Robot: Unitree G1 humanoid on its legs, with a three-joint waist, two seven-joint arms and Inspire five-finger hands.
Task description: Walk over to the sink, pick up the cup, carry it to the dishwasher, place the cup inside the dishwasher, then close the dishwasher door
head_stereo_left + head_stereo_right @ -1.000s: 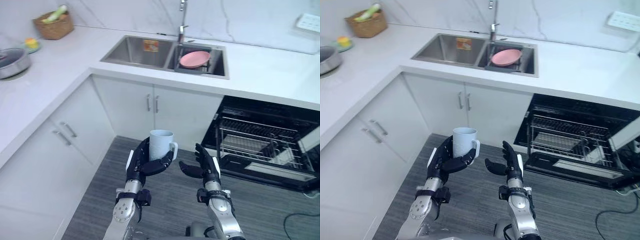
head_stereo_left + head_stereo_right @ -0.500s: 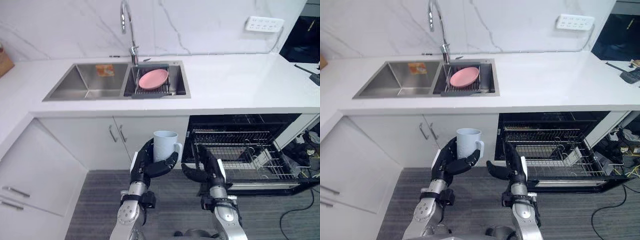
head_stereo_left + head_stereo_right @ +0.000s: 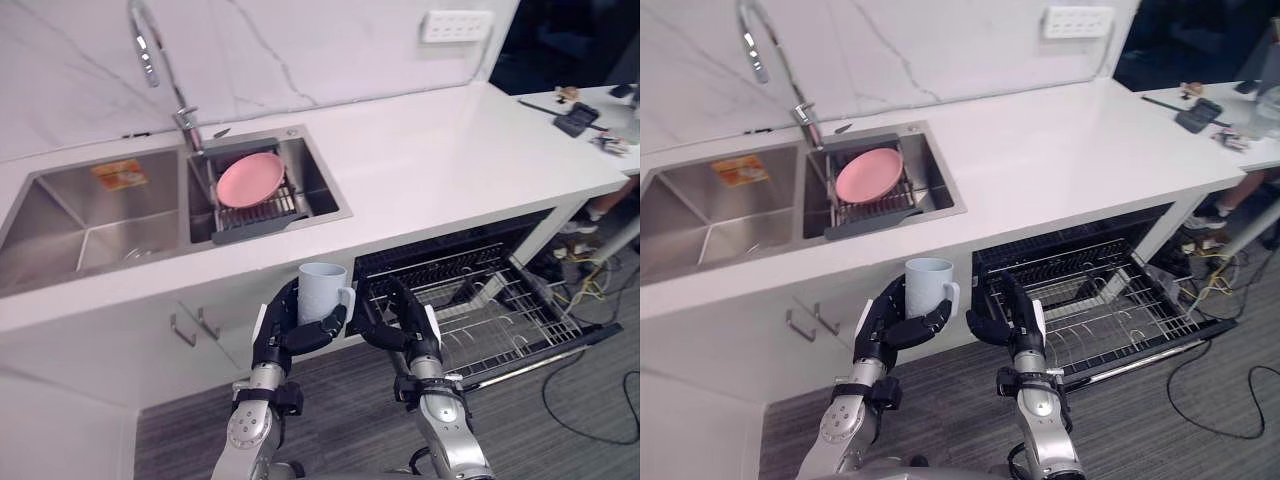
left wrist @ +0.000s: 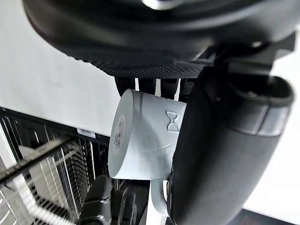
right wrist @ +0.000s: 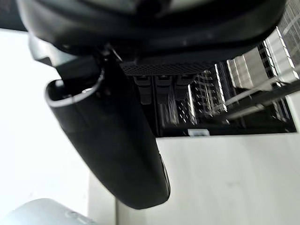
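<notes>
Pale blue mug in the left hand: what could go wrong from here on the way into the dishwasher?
1. The left hand grips the pale blue mug round its lower half; tilting it could let it slip.
2. The open right hand sits between the mug and the pulled-out wire rack; crossing over could knock the handle.
3. The lowered dishwasher door juts out low; stepping closer could strike it.

The cup [image 3: 321, 288] is partly hidden by fingers [image 3: 283, 310] of the left hand [image 3: 292, 338]. The sink [image 3: 60, 232] is cut off at the left. Small far-right items [image 3: 577, 118] cannot be identified.
</notes>
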